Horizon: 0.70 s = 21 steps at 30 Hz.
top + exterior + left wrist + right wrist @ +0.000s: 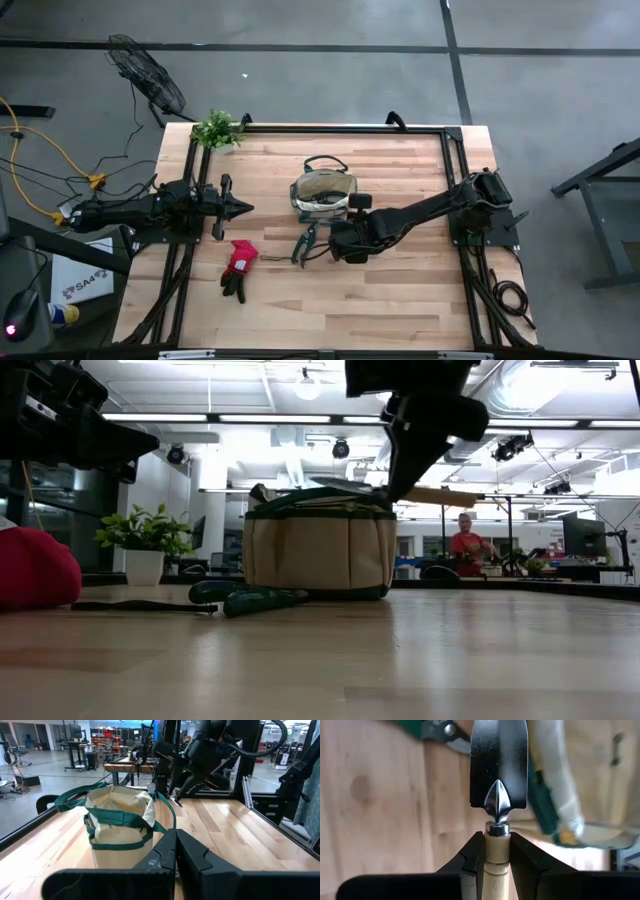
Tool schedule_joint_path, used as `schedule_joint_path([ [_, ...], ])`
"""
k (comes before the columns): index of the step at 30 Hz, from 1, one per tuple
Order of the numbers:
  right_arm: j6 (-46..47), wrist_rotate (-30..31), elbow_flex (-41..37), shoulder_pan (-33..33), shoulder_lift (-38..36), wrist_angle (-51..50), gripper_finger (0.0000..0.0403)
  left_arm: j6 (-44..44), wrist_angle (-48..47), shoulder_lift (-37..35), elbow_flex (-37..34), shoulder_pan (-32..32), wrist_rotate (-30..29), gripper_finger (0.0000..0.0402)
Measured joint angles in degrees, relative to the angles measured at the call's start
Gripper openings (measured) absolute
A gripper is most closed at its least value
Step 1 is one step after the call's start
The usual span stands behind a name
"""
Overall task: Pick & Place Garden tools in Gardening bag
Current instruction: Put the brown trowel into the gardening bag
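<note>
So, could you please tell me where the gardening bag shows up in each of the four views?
High view: gardening bag at table centre, just left of the right hand.
Low view: centre, standing upright.
Left wrist view: left of centre.
Right wrist view: along the right edge.
Shared landmark: the pruning shears beside it.

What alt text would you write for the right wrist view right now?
The right gripper, seen close up, is shut on a trowel, its fingers clamping the light wooden handle just below the blade. Beyond the blade lie the wooden table, green-handled shears and the tan gardening bag with dark green trim.
</note>
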Motion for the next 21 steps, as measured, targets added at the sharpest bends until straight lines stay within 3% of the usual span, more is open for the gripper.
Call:
schedule_joint_path([
  [21, -10.35, 6.11, 1.84, -4.10, -2.78, 7.85, 0.0058, 0.02, 0.00, 0.00, -0.01, 0.00, 0.02, 0.0001],
])
